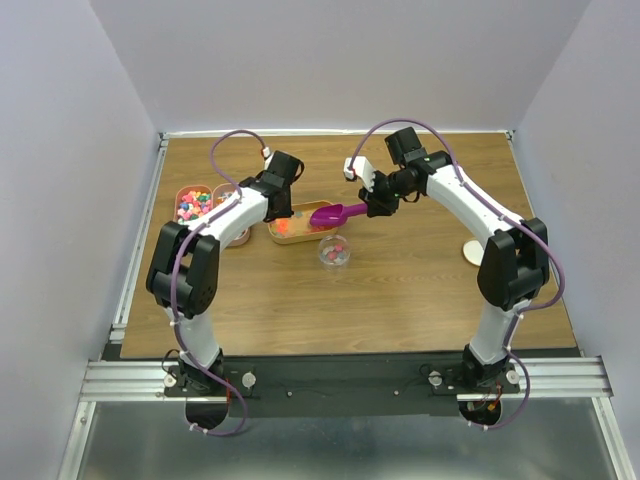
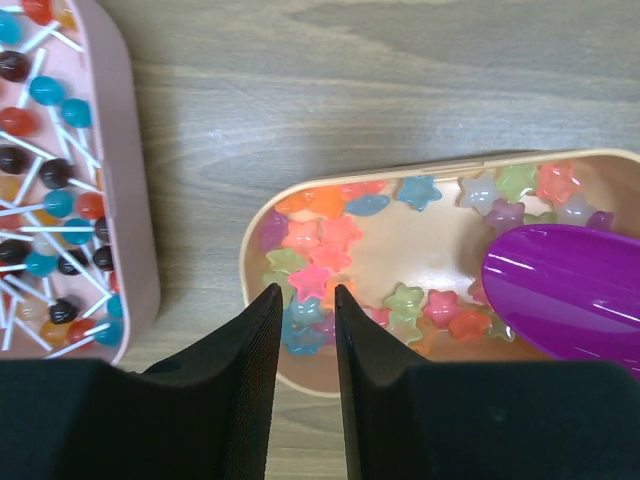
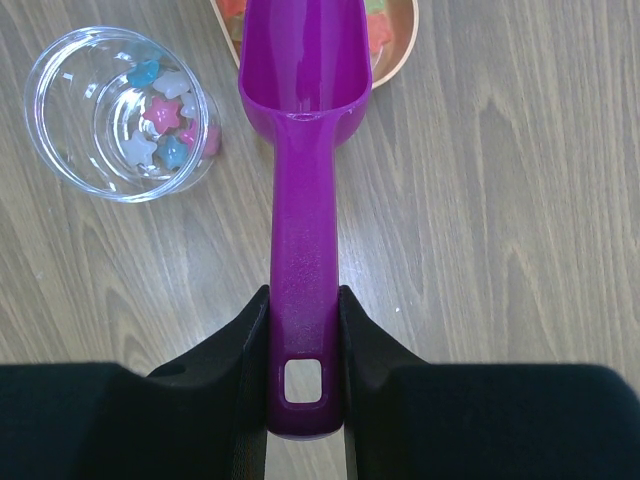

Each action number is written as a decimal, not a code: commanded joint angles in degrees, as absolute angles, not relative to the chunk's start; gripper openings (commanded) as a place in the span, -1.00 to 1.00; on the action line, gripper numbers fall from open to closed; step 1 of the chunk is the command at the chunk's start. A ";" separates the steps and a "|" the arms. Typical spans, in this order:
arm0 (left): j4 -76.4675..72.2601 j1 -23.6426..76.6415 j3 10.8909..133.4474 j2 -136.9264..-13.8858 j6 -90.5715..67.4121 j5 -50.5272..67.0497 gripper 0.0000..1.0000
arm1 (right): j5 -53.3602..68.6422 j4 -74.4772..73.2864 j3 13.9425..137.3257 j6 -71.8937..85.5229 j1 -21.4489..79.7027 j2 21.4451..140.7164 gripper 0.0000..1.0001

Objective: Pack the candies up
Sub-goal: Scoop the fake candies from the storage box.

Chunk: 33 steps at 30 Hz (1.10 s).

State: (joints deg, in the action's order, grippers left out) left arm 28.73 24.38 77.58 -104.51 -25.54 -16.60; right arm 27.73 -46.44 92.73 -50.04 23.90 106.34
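- Your right gripper point(image 3: 303, 295) is closed on the handle of the magenta scoop point(image 3: 303, 150). Both fingers press its sides just ahead of the square hole at the handle's end.
- The scoop runs straight out from those fingertips, and its bowl reaches over the near end of the peach tray point(image 3: 408, 45).
- Ahead of that gripper and off to the left in its wrist view, a clear cup point(image 3: 35, 110) stands upright on the wooden table point(image 3: 500, 200). It is just beside the scoop's neck but not touching it, with a few star-shaped candies point(image 3: 160, 125) on its bottom.
- Your left gripper point(image 2: 304, 295) shows only a narrow gap between its fingers, with nothing pinched in it. It sits over the tray's near rim, and you cannot tell whether it touches that rim.
- Most of the candies lie in the tray directly beyond the left fingertips and spread away to the right. There the scoop's bowl rests among them.
- To the left of that gripper, apart from the peach tray, a pink tray point(image 2: 125, 200) holds lollipops point(image 2: 45, 170).
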 commanded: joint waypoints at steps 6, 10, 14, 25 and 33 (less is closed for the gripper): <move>29.71 23.73 74.36 -104.41 -27.07 -21.53 -0.30 | 29.00 -46.76 93.52 -50.62 23.82 106.52 -0.99; 29.97 23.29 74.53 -106.52 -26.37 -21.09 -0.31 | 28.92 -46.76 93.69 -50.71 23.82 106.52 -0.99; 29.62 22.85 74.53 -106.96 -26.46 -21.71 -0.31 | 28.83 -46.76 93.87 -50.63 23.82 106.35 -0.99; 26.02 22.41 76.55 -110.83 -20.22 -17.93 -0.79 | 28.65 -46.85 95.18 -50.98 23.82 106.79 -0.99; 25.22 22.41 84.27 -115.48 -13.28 -16.88 -1.00 | 27.25 -47.55 96.50 -51.06 23.82 108.10 -0.99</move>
